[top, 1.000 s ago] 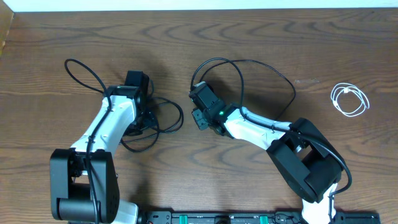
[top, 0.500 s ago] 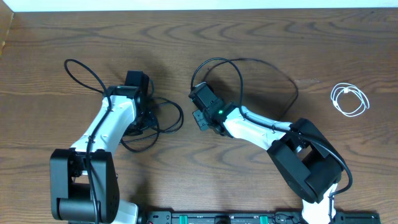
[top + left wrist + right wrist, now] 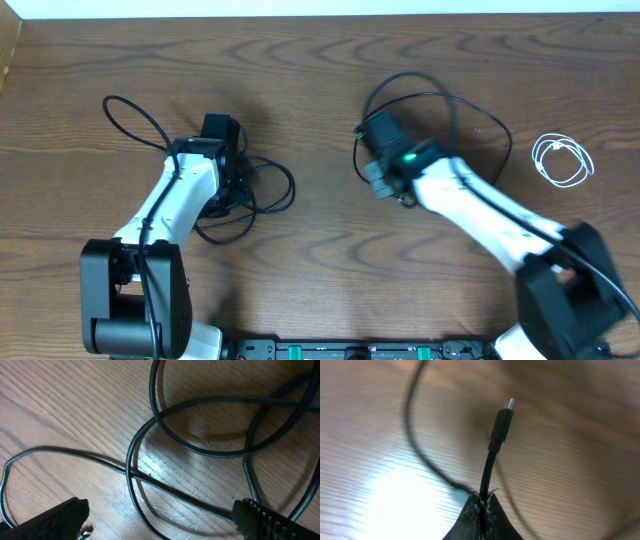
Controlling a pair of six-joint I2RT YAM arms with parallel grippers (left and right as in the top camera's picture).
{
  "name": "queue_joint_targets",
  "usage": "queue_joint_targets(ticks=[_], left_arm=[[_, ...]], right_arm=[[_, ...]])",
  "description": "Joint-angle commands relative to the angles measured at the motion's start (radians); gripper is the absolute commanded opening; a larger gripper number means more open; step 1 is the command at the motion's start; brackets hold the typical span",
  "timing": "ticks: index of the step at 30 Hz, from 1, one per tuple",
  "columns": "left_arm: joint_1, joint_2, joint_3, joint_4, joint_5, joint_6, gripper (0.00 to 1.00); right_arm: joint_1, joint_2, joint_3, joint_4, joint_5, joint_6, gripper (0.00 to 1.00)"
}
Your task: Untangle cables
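Aside, white cable [image 3: 562, 160] coiled, black cable [image 3: 492, 455] pinched

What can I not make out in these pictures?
- Overhead: the left pincer is hidden under its own wrist.
- Left wrist: the black cables run off the edges; all but one end unseen.
- Right wrist: motion blur smears all beyond the plug end that the right pincer grips.
- Overhead: the white cable is too small to show plugs.
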Motion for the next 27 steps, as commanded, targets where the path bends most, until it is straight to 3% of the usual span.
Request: queue_joint_targets(ticks=[1, 3, 7, 12, 20, 27], left_arm=[[0.004, 0.005, -0.004, -0.002, -0.006, -0.008, 0.98], [0.004, 0.005, -0.004, -0.002, -0.006, -0.008, 0.98], [0.004, 0.005, -0.004, -0.002, -0.006, -0.008, 0.98], [0.004, 0.005, -0.004, 0.002, 0.002, -0.008, 0.98], [0.004, 0.005, -0.004, 0.001, 0.002, -0.008, 0.98], [0.004, 0.005, -0.004, 0.001, 0.002, -0.008, 0.98]], right_arm=[[-0.085, -0.026, 0.002, -0.032, 0.030, -0.057, 0.01], [-0.125, -0.024, 0.001, -0.041, -0.027, -0.089, 0.01], [-0.169, -0.023, 0.001, 0.003, -0.340, -0.213, 0.01], [-0.155, -0.021, 0.000, 0.119, -0.507, -0.173, 0.03], [-0.050, 0.048, -0.001, 0.159, -0.306, -0.172, 0.04], [-0.013, 0.185, -0.001, 0.238, -0.294, -0.173, 0.08]])
